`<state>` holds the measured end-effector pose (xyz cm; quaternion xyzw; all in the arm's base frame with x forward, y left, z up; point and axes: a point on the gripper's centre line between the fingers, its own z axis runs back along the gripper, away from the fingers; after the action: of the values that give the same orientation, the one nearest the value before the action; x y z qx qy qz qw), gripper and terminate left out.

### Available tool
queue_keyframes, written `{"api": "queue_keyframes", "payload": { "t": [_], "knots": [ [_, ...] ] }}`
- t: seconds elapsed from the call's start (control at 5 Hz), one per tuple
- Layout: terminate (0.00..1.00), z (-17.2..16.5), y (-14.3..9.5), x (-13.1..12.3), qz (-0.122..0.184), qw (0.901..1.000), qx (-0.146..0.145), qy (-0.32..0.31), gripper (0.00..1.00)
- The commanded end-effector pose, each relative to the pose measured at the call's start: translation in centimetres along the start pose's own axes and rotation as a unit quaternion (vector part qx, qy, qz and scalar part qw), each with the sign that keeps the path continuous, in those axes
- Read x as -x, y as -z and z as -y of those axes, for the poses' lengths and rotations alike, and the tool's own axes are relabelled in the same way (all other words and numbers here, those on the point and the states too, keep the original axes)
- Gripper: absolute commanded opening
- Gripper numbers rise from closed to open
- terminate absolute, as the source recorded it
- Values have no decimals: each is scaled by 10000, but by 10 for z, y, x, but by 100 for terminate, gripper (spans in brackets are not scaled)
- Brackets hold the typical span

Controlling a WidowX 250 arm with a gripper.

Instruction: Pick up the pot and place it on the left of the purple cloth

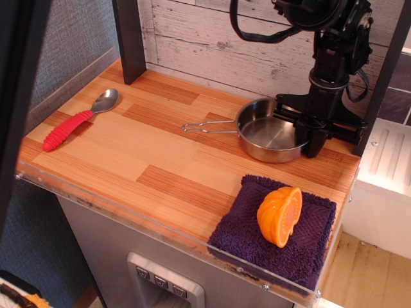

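The pot (266,136) is a shallow shiny steel pan with a thin wire handle pointing left. It sits at the back right of the wooden counter (160,160). My gripper (308,145) comes down from above and is shut on the pot's right rim, one finger inside and one outside. The purple cloth (247,236) lies at the front right corner, in front of the pot. An orange ridged plastic fruit half (280,215) sits on the cloth.
A metal spoon with a red ribbed handle (69,126) lies at the left side of the counter. A dark post (130,38) stands at the back left. A white plank wall runs behind. The counter's front edge has a clear plastic lip.
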<state>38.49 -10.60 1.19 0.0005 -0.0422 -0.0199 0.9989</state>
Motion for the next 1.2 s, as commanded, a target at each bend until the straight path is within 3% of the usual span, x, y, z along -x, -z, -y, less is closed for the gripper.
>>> {"api": "queue_keyframes", "payload": {
  "t": [0.0,0.2,0.4,0.6,1.0],
  "knots": [
    [0,-13,-87,9,880,9955,287,-178,0],
    [0,-37,-117,38,1053,9934,428,142,0],
    [0,-66,-110,62,689,9946,494,602,0],
    [0,-97,-91,81,101,9946,353,968,0],
    [0,-120,-69,86,18,9902,456,1321,0]
  ]
}}
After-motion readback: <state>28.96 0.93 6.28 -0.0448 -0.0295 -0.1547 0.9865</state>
